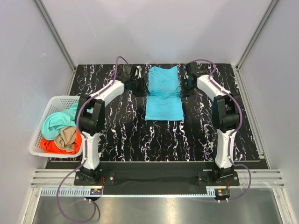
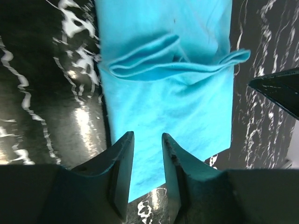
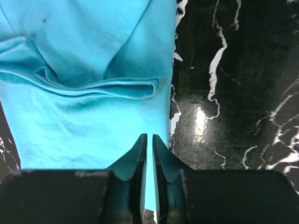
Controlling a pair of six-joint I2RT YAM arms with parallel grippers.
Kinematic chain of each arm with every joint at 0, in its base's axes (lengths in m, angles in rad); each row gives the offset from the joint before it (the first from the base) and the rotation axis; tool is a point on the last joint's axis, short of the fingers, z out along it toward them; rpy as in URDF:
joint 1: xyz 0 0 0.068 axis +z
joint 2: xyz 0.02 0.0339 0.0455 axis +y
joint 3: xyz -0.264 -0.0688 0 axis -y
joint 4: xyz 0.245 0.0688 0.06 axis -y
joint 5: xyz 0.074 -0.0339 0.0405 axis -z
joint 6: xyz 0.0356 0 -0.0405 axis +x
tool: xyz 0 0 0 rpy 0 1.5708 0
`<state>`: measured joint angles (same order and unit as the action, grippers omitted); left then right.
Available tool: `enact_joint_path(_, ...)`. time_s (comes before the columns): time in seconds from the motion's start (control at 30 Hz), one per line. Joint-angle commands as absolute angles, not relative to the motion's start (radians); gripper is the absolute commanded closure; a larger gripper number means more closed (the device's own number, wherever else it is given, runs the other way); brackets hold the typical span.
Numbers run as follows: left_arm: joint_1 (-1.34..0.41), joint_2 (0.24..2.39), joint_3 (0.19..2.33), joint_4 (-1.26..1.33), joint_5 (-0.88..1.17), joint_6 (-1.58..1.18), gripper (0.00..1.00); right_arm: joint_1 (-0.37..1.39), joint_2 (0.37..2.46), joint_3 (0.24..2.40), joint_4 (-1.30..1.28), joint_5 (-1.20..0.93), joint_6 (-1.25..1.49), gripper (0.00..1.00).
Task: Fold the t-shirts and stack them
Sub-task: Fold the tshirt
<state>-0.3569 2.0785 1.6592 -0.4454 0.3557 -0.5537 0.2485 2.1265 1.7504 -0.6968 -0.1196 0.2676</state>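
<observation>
The bright cyan t-shirt (image 1: 163, 100) lies as a narrow strip at the far middle of the black marbled table (image 1: 121, 135), with a cross fold ridge over its middle. My left gripper (image 1: 136, 80) hovers at the shirt's left edge; in the left wrist view it (image 2: 147, 136) is open, and the cloth (image 2: 163, 102) shows below through the gap. My right gripper (image 1: 189, 81) is at the shirt's right edge; in the right wrist view it (image 3: 150, 136) has its fingers almost together just above the cloth (image 3: 84, 126), with nothing seen pinched.
A white lattice basket (image 1: 50, 101) stands off the table's left edge, holding a mint-teal t-shirt (image 1: 56, 122), a tan t-shirt (image 1: 67, 136) and an orange-red t-shirt (image 1: 50, 146). Grey walls close in the far and side edges.
</observation>
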Motion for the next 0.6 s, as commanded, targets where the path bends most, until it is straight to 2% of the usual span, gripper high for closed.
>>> enact_joint_path(0.0,-0.383,2.121,1.689,-0.420,0.371,-0.532,0.66,0.249,2.060,1.707,-0.612,-0.199,0.290,0.85)
enact_joint_path(0.17,-0.396,2.175,1.723,-0.408,0.344,-0.540,0.68,0.249,2.104,1.729,-0.595,-0.210,0.288,0.85)
enact_joint_path(0.57,-0.387,2.332,1.965,-0.450,0.279,-0.517,0.68,0.247,2.243,1.916,-0.658,-0.146,0.253,0.85)
